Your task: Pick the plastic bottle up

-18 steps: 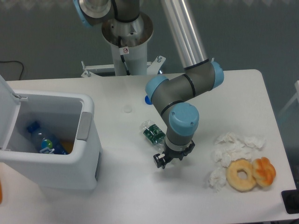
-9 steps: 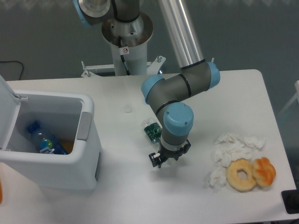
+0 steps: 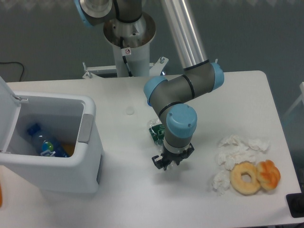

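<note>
table (image 3: 118, 199): white; holds everything named below.
bin (image 3: 57, 164): white, lid up, at the table's left; well apart from the arm's work.
arm (image 3: 179, 124): wrist stands over mid-table and covers most of the bottle.
bottle (image 3: 154, 130): lies on the table touching the wrist's left edge; only a green-banded end shows, so its long axis cannot be told.
gripper (image 3: 161, 162): dark fingertips low over the table, closing on the bottle; gap too small to judge.
key relation: bottle's green-banded end lies just up and slightly left of the fingertips, toward the base.
</note>
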Controlling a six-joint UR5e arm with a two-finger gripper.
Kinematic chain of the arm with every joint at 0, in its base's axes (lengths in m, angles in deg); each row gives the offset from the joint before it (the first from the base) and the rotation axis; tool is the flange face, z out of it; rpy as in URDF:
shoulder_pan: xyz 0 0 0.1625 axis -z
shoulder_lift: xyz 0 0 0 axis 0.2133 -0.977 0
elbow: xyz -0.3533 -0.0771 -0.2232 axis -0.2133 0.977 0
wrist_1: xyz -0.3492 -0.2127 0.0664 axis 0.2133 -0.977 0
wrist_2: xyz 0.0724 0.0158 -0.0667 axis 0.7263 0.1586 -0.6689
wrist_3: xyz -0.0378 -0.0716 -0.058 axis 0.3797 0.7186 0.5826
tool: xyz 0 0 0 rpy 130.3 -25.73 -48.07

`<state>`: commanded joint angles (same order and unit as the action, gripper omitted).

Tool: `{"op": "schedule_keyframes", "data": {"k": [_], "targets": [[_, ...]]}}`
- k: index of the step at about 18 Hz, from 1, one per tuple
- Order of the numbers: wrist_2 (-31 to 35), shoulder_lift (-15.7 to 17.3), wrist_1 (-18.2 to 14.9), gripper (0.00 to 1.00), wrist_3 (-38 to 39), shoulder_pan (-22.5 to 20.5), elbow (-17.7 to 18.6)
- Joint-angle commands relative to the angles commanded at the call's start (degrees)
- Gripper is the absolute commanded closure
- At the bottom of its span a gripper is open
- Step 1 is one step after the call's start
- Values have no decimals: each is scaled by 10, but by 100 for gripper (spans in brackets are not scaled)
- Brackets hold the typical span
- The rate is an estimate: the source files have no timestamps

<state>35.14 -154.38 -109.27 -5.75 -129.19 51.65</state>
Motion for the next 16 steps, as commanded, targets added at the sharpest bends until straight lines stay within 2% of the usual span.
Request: {"op": "schedule_keyframes", "data": {"k": [1,7,11,16], "targets": [[0,0,0,67,0,0,0],[0,1,0,75,0,0,-1],[2,4,-1,75,0,2,-10],[3,27,-4,75,-21,7,-16]]}}
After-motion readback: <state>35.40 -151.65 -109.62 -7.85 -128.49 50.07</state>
